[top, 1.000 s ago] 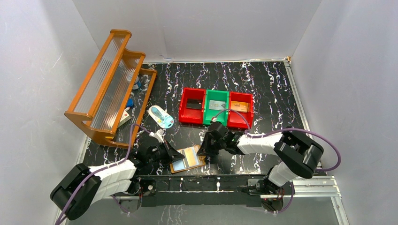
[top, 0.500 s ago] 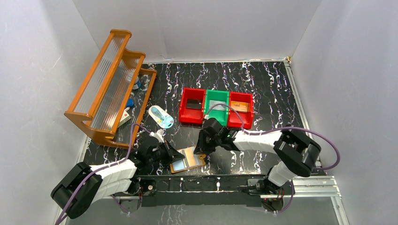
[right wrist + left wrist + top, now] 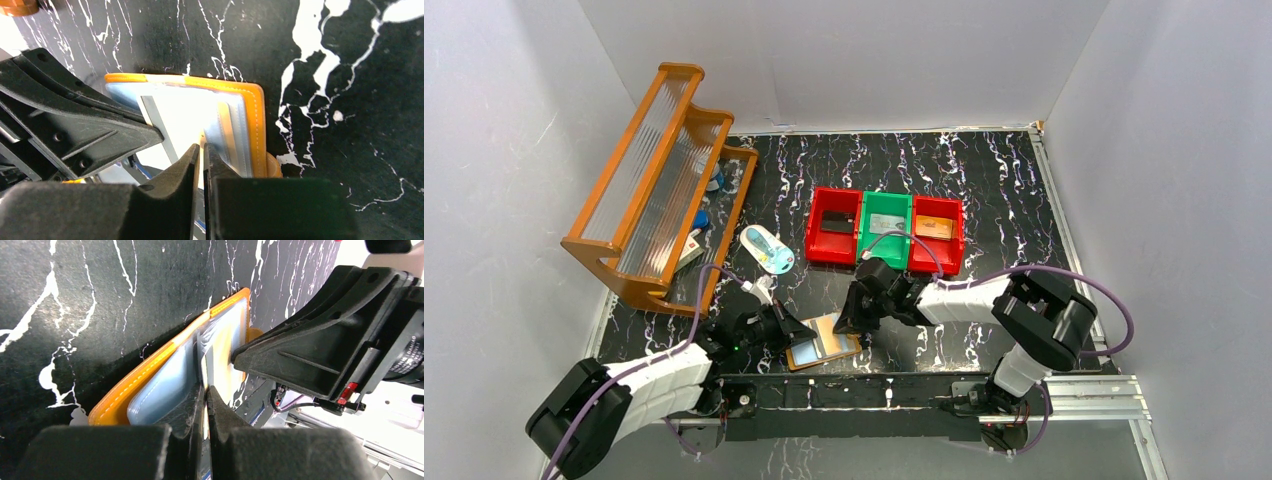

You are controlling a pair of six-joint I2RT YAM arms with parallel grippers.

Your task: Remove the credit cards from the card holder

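Observation:
The orange card holder [image 3: 852,348] lies flat at the table's near edge, between my two grippers. Its open inside shows pale-blue and tan pockets; it looks blue-grey in the left wrist view [image 3: 165,385] and glaring white in the right wrist view [image 3: 185,117]. My left gripper [image 3: 796,330] is shut on a thin edge of the holder [image 3: 150,372] from the left. My right gripper [image 3: 852,322] comes from the right, its jaws nearly together with only a thin slit, tips [image 3: 201,146] at a pocket's edge beside the holder's orange rim [image 3: 257,125]. A thin, pale edge of the holder shows in that slit.
Behind the holder stands a row of three bins, red [image 3: 834,238], green [image 3: 885,228] and red [image 3: 936,230], each with a card-like item inside. A pale blue-and-white oval item [image 3: 766,250] lies to the left, with a wooden rack [image 3: 659,185] beyond it. A metal rail [image 3: 894,390] runs along the front edge.
My right gripper has shifted a little left, closer over the holder's right end. The left gripper and the holder stay where they were.

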